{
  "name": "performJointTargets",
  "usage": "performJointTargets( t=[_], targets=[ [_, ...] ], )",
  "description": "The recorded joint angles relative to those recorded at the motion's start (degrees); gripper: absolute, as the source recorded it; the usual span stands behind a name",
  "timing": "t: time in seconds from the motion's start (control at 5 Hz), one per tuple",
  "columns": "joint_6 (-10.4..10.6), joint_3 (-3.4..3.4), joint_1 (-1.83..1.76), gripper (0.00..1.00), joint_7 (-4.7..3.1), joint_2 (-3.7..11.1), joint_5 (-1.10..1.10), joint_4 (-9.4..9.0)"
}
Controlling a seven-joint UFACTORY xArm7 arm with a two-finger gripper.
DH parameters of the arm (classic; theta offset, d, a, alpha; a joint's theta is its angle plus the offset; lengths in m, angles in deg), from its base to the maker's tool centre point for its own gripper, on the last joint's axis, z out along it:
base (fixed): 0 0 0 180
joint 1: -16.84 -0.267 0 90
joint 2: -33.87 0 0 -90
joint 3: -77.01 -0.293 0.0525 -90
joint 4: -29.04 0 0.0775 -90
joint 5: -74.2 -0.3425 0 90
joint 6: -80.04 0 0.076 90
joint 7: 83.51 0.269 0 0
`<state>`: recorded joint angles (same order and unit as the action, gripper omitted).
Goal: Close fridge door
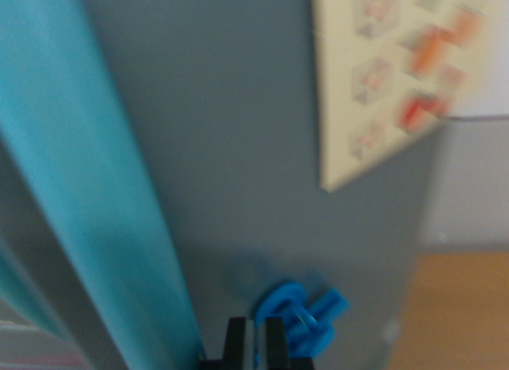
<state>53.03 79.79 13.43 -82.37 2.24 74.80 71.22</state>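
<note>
Close against the fridge door (262,147), a flat grey panel filling the middle of the blurred wrist view from 12 o'clock down to 6. Running diagonally from 10 o'clock to 6, a teal strip (95,179), probably the door's edge or handle, though too smeared to say which. At the very bottom, near 6 o'clock, the hand (254,346): two dark fingertips side by side with almost no gap, so apparently clenched and holding nothing, though the blur leaves some doubt. Just right of those tips, a bright blue plastic piece (301,316), perhaps a clip or magnet on the panel; touching the hand or only beside it, cannot tell. At 1 to 2 o'clock, a cream sheet (382,75) with small pink and orange pictures, stuck on or hanging before the door. At 4 to 5 o'clock, a patch of wood-brown surface (461,306), floor or desk, not clear. Judged as mid-push: pressed to or nearly at the outer face, door seemingly not yet shut. Next, likely a steady shove square into the panel, staying off the blue piece and the sheet, following the swing until the seal meets. No fridge interior, shelves or other containers in sight, so nothing to report of contents.
</note>
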Motion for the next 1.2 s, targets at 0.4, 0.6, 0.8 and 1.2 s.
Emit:
performJointTargets(
  t=[0.4, 0.6, 0.8, 1.2],
  targets=[
    [0.0, -2.2, 0.0, 1.0, 0.0, 3.0, 0.0, 2.74],
    [0.0, -4.13, 0.0, 1.0, 0.0, 6.16, 0.0, 6.18],
    [0.0, -4.13, 0.0, 1.0, 0.0, 6.16, 0.0, 6.18],
    [0.01, -5.65, 0.0, 1.0, 0.0, 9.38, 0.0, 8.97]
  ],
)
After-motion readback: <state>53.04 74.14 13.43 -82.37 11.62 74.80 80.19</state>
